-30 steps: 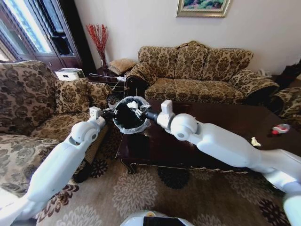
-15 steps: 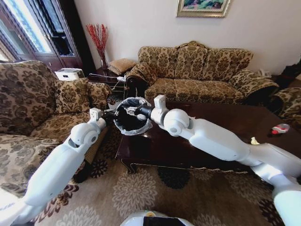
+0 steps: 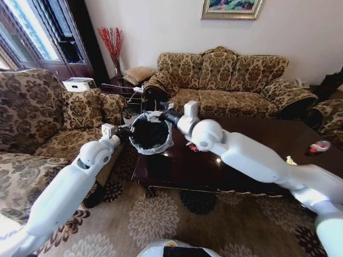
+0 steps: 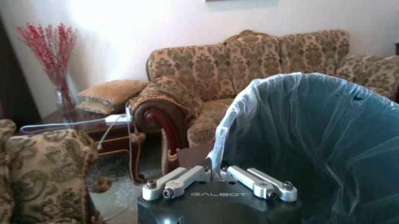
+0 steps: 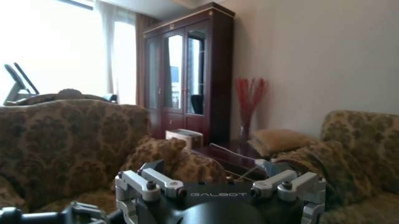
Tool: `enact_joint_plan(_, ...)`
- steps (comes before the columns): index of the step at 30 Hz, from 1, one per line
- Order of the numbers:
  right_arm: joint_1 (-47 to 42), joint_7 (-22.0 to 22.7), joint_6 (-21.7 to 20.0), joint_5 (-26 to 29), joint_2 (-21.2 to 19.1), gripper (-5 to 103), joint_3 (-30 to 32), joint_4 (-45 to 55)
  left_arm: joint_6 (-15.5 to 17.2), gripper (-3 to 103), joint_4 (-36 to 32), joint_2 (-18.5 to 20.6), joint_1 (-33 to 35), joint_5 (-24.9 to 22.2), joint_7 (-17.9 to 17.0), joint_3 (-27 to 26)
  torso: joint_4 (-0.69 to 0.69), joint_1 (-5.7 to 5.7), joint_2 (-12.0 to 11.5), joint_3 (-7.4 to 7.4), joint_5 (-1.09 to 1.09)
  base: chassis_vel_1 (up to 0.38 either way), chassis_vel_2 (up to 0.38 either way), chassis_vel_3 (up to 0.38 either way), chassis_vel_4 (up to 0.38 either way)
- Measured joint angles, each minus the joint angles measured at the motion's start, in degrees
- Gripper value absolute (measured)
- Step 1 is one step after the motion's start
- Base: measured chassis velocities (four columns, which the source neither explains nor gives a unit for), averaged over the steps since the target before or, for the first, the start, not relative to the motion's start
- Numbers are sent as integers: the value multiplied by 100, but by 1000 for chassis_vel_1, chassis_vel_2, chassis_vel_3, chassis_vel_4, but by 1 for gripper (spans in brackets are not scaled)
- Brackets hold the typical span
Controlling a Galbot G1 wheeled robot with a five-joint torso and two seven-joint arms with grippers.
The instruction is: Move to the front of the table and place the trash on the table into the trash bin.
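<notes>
The trash bin, a black pail with a white liner, hangs tilted at the table's left end. My left gripper is shut on its rim. In the left wrist view the fingers pinch the liner edge of the trash bin. My right gripper hovers just above the bin's far rim. It stands open with nothing in it, its fingers spread wide. Trash lies on the table: a red-and-white wrapper at the far right, a crumpled white paper and a small red scrap under my right forearm.
Patterned sofas stand to the left and behind the table. A side table with a red-twig vase and cables fills the corner. Open carpet lies in front of the table.
My right gripper has risen out of the bin's mouth to just above its far rim. The left gripper and the bin have stayed in place.
</notes>
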Motion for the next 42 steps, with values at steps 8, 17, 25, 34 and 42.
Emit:
enact_joint_plan(8, -2443, -771, -32, -904, -935, 100, 1622, -561, -78, 1, 181, -54, -198, 166, -3, 14, -7, 0, 0, 0, 6, 0, 0, 0, 0)
enact_joint_plan(17, -3054, -1340, 445, -1746, 1, 100, 1733, -2214, -78, 1, 114, -9, -238, 211, -5, 43, 0, 0, 0, 0, 1, 0, 0, 0, 0)
enact_joint_plan(25, -2506, -1441, 736, -2317, 1268, 100, 1183, -3942, -78, 1, -42, 47, -66, 211, -7, -59, 1, 1, 0, 1, -1, 0, 0, 0, 0)
enact_joint_plan(34, -2194, -1703, 642, -2602, 1827, 100, 1349, -4953, -89, 1, -97, 3, -157, 197, 11, 8, -4, 1, 0, 1, -2, 0, 0, 0, 0)
enact_joint_plan(42, -2274, -1769, 447, -2568, 1994, 100, 1438, -5201, -116, 1, -79, 32, -173, 185, 56, 4, -1, 1, 0, 0, -2, 0, 0, 0, 0)
